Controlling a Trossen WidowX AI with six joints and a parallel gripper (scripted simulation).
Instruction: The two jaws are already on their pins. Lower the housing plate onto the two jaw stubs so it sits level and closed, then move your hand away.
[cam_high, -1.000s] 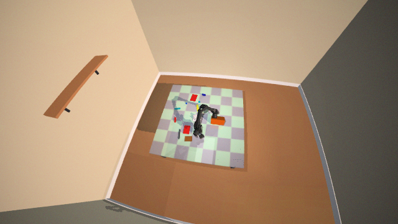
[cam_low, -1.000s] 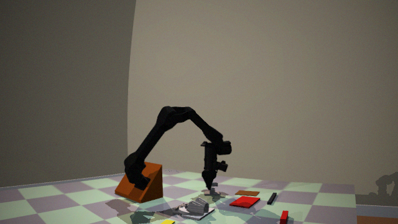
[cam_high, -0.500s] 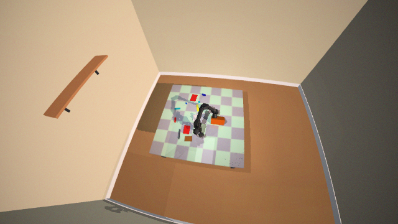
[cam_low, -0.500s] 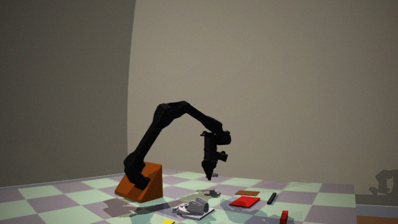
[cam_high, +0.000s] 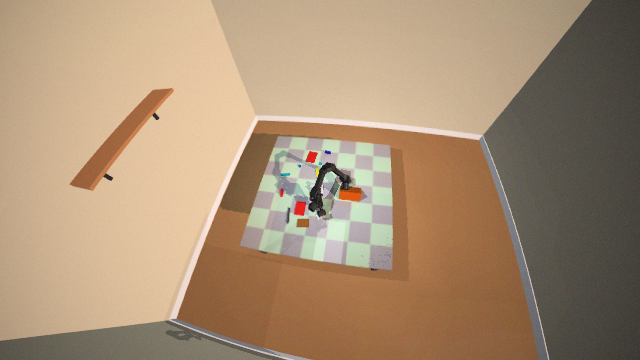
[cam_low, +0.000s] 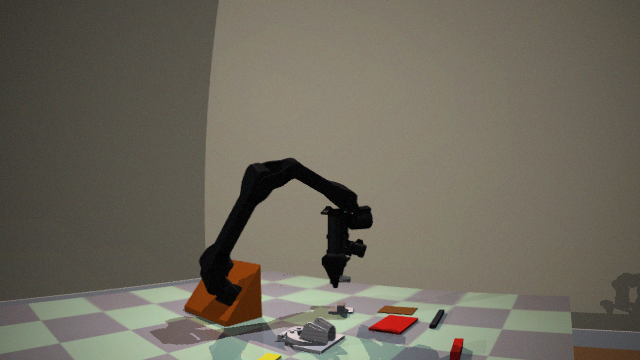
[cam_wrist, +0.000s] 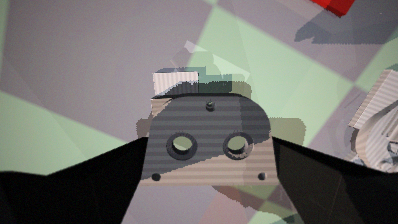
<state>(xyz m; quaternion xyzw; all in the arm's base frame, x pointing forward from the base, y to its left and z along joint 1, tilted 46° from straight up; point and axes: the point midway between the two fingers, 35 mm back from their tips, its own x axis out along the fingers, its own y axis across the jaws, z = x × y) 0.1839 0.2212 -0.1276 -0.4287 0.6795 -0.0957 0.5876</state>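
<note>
The grey housing plate (cam_wrist: 210, 120) (cam_low: 343, 279), with a rounded edge and two large round holes, is between the fingers of my gripper (cam_wrist: 207, 143) (cam_low: 336, 285). My gripper is shut on its two sides and holds it above the table. A small grey stand (cam_low: 341, 309) (cam_wrist: 175, 82) is on the table below, partly hidden by the plate in the wrist view. The grey jaw assembly (cam_low: 320, 332) (cam_wrist: 377, 117) lies apart from it, at the right edge of the wrist view, with ridged jaws on a flat base. The pins and stubs are too small to tell.
A red pad (cam_high: 300, 208) (cam_low: 393, 324), a brown pad (cam_high: 302, 223) (cam_low: 397, 310) and a black bar (cam_high: 288, 215) (cam_low: 437, 318) lie near the gripper. A red block (cam_high: 281, 192) (cam_low: 457, 348) and a yellow piece (cam_low: 270, 357) lie farther off. The orange wedge (cam_high: 350, 194) (cam_low: 245, 295) stands at the arm's base.
</note>
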